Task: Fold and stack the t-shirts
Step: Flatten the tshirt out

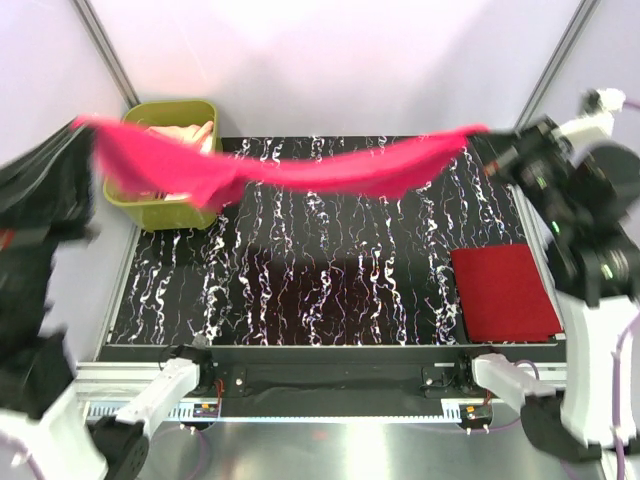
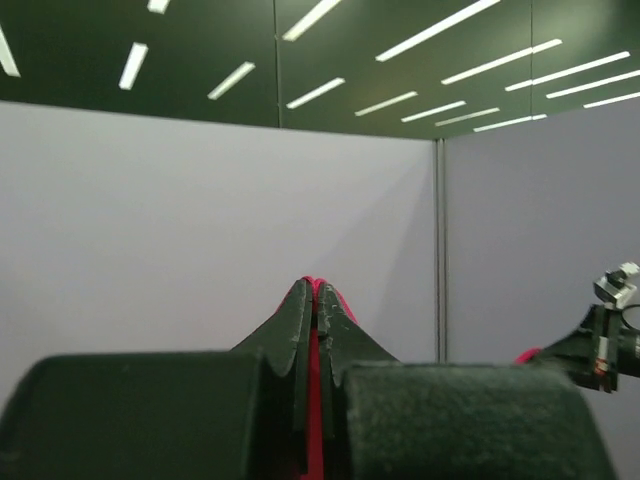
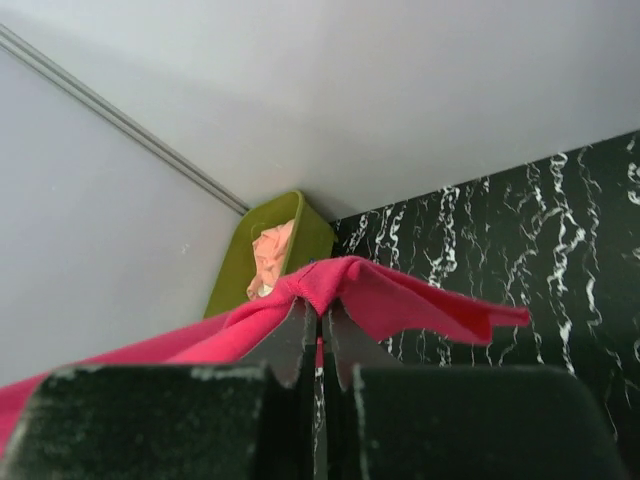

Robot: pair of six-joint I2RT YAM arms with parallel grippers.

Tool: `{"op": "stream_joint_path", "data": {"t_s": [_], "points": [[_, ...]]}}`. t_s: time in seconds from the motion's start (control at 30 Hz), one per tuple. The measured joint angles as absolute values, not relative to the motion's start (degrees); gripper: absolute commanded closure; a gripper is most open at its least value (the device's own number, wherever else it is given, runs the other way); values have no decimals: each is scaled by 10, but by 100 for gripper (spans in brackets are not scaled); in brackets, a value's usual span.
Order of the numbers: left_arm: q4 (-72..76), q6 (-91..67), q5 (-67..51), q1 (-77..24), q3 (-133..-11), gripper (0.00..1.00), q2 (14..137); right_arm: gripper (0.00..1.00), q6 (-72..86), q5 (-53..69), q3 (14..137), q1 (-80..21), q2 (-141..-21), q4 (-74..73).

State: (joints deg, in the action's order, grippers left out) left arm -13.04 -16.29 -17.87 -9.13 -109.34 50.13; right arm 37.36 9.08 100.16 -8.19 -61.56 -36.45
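The hot pink cloth t-shirt (image 1: 300,170) is hanging stretched in the air as a long band. Its long axis is running left to right, from just above the olive-green plastic tub (image 1: 160,108) out to the far right side, well apart from the tub. It is dipping a little along the middle, and a wider flap is drooping across the tub's front. The left gripper (image 2: 313,290) is pinching the end of the shirt nearest the tub, with its jaws pressed together and a strip of pink cloth showing between them. The right gripper (image 3: 321,312) is clamping the other end, its jaws likewise closed tight on a bunched fold, and a loose corner is trailing away from the tub. Both arms are looking blurred in the top view. A peach-pink cloth shirt (image 1: 195,132) is lying crumpled inside the tub. A darker red shirt (image 1: 505,292), folded into a flat rectangle, is resting on the black white-veined table top (image 1: 300,290) at the near right corner, diagonally opposite the tub
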Motion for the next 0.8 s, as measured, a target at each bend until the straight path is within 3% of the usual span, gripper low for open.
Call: {"op": "stream_joint_path", "data": {"t_s": [0.17,0.37,0.5,0.8], "points": [[-145,-102,-103,-147,-1054,100,419,100,371,86,996,-82,-543,-453],[-141,-90,-83,-153,-963,100,443,100,371,79,949,-82,-570,-471],[-143,-87,-86,-154,-895,100,556,100,371,50,876,-82,-642,-445],[-163,-59,-104,-129,-818,100,888,100,357,6,815,-53,-940,-349]]}}
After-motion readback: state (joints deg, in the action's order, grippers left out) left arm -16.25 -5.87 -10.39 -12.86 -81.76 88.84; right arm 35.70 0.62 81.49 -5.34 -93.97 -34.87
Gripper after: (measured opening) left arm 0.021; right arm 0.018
